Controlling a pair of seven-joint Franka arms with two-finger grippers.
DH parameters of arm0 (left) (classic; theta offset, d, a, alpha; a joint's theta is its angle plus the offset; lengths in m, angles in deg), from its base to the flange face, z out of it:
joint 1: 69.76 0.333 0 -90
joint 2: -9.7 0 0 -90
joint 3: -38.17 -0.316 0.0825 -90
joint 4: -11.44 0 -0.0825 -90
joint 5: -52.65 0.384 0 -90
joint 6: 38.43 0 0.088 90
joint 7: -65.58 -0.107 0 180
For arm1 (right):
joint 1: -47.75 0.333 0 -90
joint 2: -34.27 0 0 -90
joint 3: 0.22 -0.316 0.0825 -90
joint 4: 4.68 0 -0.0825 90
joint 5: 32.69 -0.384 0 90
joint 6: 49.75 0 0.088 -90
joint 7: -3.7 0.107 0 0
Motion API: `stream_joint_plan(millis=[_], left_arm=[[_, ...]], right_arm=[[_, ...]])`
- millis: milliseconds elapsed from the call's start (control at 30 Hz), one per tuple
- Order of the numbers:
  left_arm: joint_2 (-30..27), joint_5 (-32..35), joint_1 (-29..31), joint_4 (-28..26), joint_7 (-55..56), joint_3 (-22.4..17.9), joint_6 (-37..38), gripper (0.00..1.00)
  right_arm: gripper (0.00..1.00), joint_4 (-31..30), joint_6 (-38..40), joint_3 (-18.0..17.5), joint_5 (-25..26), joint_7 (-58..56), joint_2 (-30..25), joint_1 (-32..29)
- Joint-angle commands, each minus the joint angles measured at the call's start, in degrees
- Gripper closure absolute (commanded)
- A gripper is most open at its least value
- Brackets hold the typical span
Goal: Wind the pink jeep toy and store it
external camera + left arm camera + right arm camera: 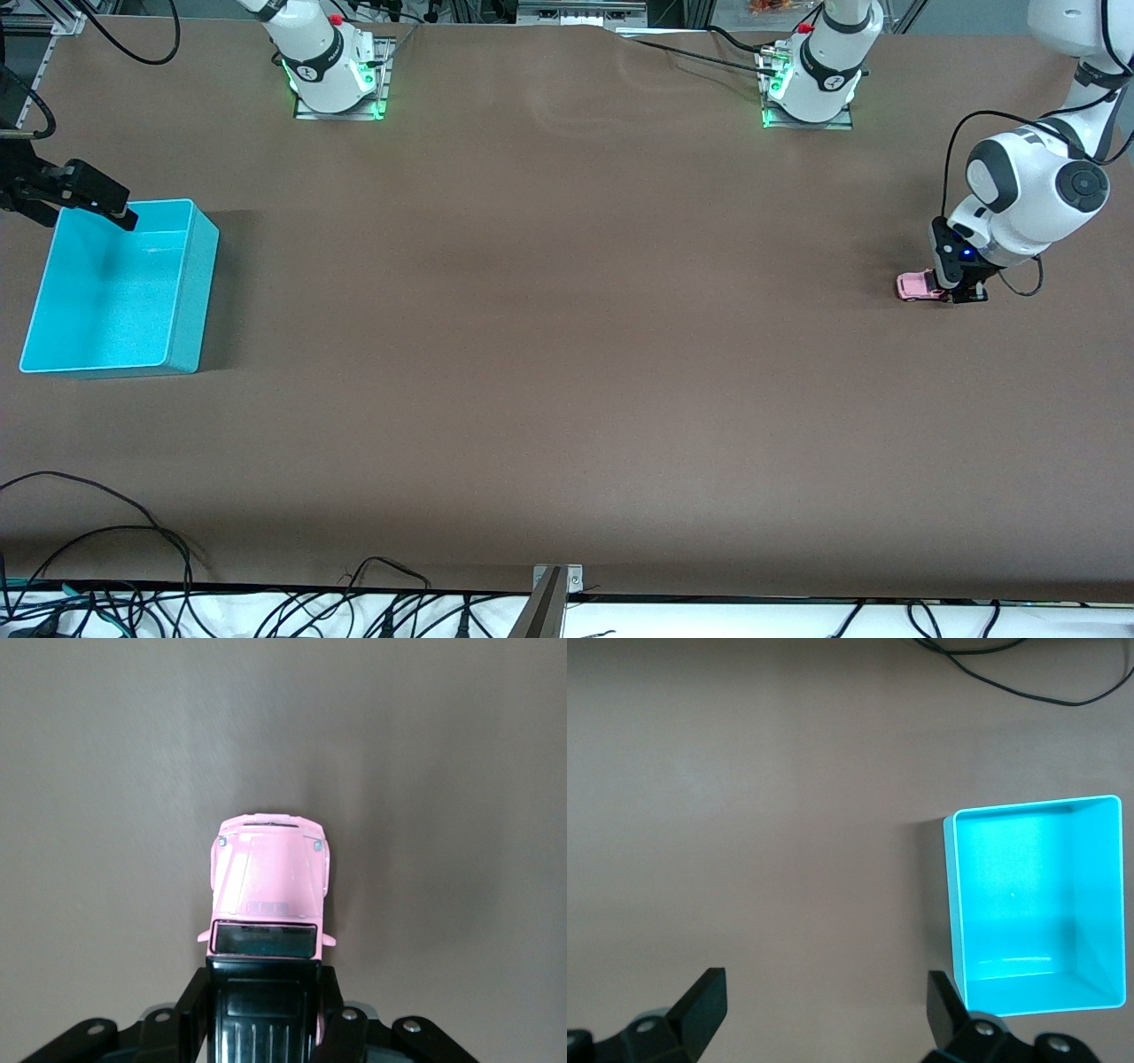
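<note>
Pink jeep toy (270, 881) with black roof, cyan bin (115, 288), brown table (567, 354)

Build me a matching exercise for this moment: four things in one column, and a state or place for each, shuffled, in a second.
Things:
1. pink jeep toy
2. cyan bin
3. left gripper
4. right gripper

States or places:
A. open, above the table beside the bin
B. empty, at the right arm's end of the table
C. on the table at the left arm's end, clamped at its black roof
D. shut on the toy

Pairs: 1-C, 2-B, 3-D, 4-A
</note>
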Motion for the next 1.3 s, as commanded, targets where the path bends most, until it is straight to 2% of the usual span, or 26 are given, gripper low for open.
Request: stream_joint_plan(millis=[0,200,834,868,901,934,1034,1068,1101,1135,1268], left_arm=[[2.99,-0.37,0.11,-0.48,-4.49,-3.01,0.2,1.0],[3.52,-0.28,0.2,0.31,-5.2,-5.56,0.12,1.0],[3.17,-0.81,0.03,2.15,-6.34,-5.65,0.12,1.0],[3.17,-0.81,0.03,2.24,-6.34,-5.65,0.2,0.9],[3.08,-0.98,0.03,2.33,-6.25,-5.65,0.2,0.71],[3.08,-0.99,0.03,2.42,-6.17,-5.57,0.2,0.57],[2.9,-0.99,0.03,2.5,-6.08,-5.57,0.29,0.51],[2.82,-0.99,0.03,2.5,-6.08,-5.65,0.38,0.38],[2.82,-0.99,0.03,2.5,-6.08,-5.65,0.47,0.16],[2.82,-0.99,0.03,2.5,-6.25,-5.65,0.55,0.0],[2.29,-0.99,0.03,2.5,-5.9,-5.65,0.82,0.0]], right_arm=[[0.0,1.48,0.42,0.04,-0.59,-0.58,0.53,-0.17],[0.0,1.48,0.42,0.04,-0.59,-0.67,0.53,-0.17],[0.0,1.48,0.42,0.04,-0.59,-0.58,0.53,-0.17],[0.0,1.48,0.42,0.04,-0.59,-0.67,0.53,-0.17],[0.0,1.48,0.42,0.04,-0.59,-0.67,0.53,-0.17],[0.0,1.48,0.42,0.04,-0.59,-0.67,0.53,-0.17],[0.0,1.48,0.42,0.04,-0.59,-0.58,0.53,-0.17],[0.0,1.48,0.42,0.04,-0.59,-0.67,0.53,-0.17],[0.0,1.48,0.42,0.04,-0.59,-0.67,0.53,-0.17],[0.0,1.48,0.42,0.04,-0.59,-0.58,0.53,-0.17],[0.0,1.48,0.42,0.04,-0.59,-0.58,0.53,-0.17]])
